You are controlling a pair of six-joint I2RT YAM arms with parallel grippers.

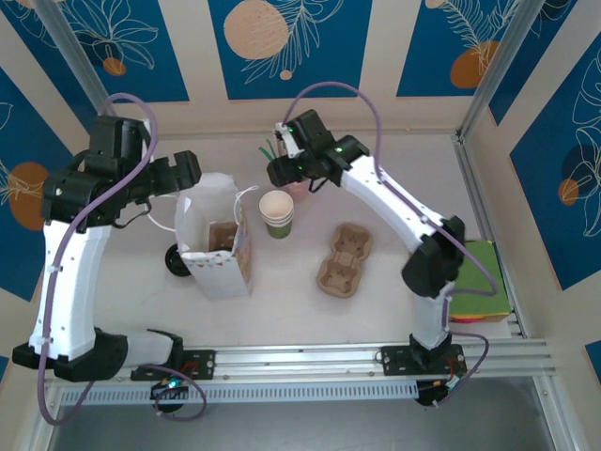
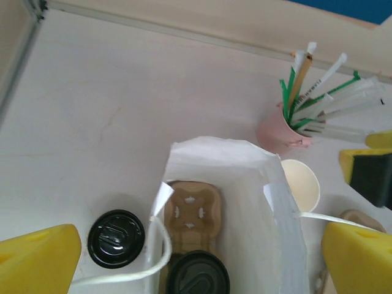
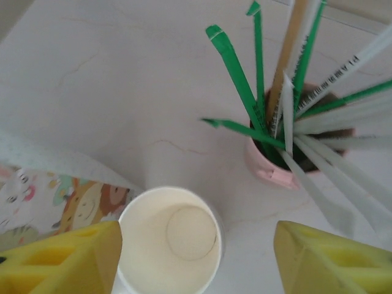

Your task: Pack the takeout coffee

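The left gripper (image 2: 199, 257) hangs over the mouth of the white paper bag (image 2: 245, 184), its yellow fingers (image 2: 40, 257) spread wide and holding nothing. The bag's rim and a loose handle string lie between those fingers. Directly below, inside the bag, the takeout coffee (image 2: 197, 277) sits in the near pocket of a cardboard carrier (image 2: 190, 211). A loose black lid lies on the tabletop (image 2: 110, 104) just outside the bag's left wall, and bare surface runs from there to the back wall.

The right gripper (image 3: 202, 257) is also parted and empty, poised above the stack of lidless cups (image 3: 168, 239). Its left finger does not touch the rim. The pink cup of straws (image 3: 275, 165) stands just behind the stack, straws fanning outward. A second carrier (image 1: 345, 260) lies in open room to the right.
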